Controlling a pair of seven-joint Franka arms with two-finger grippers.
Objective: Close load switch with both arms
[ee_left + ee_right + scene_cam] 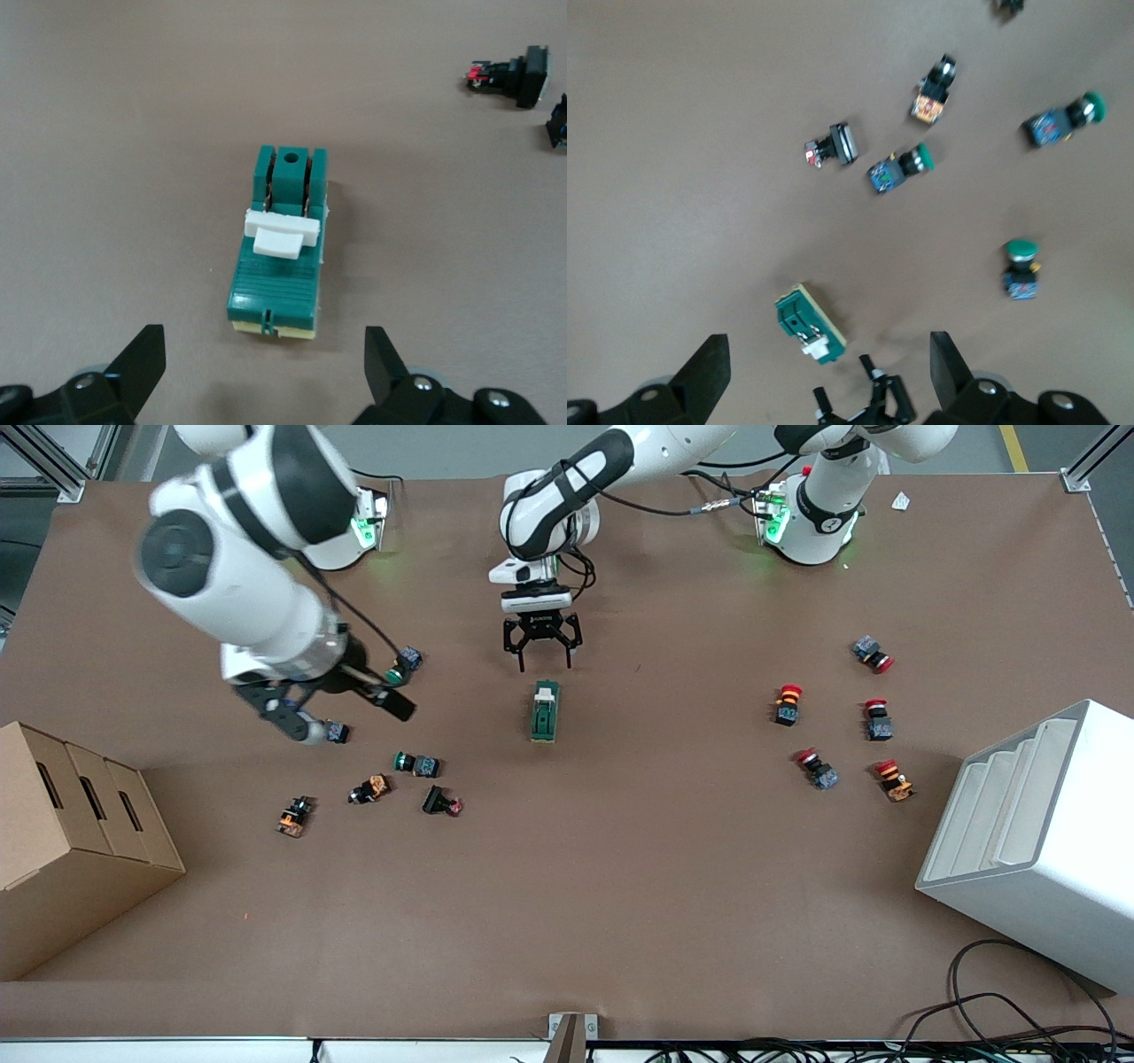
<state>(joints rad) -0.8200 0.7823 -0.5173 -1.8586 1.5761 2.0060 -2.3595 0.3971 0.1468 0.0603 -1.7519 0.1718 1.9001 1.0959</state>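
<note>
The small dark-green rectangular load switch [545,711] with its white lever piece [281,234] lay flat on the brown bench [620,886], about midway between the two arms' ends. The lever end pointed toward the robots' bases, and nothing touched the switch.

The left arm's black two-finger hand [541,654] hung over the bench just on the base side of the switch, pointing down with its fingers [137,363] spread wide and nothing between them. In the left wrist view the switch lay apart from both fingertips, centred between them.

The right arm's black hand [341,704] was over the group of green-capped push buttons [416,763] toward the right arm's end of the bench, tilted and blurred in the front view. Its fingers [709,367] also stood wide apart and held nothing. The right wrist view showed the load switch [809,323] between its fingertips but well below them, with the left hand visible close beside the switch.

Red-capped push buttons [788,703] lay scattered toward the left arm's end. A brown cardboard box [71,841] sat at the right arm's end of the bench, and a white stepped plastic bin [1036,841] at the left arm's end.
</note>
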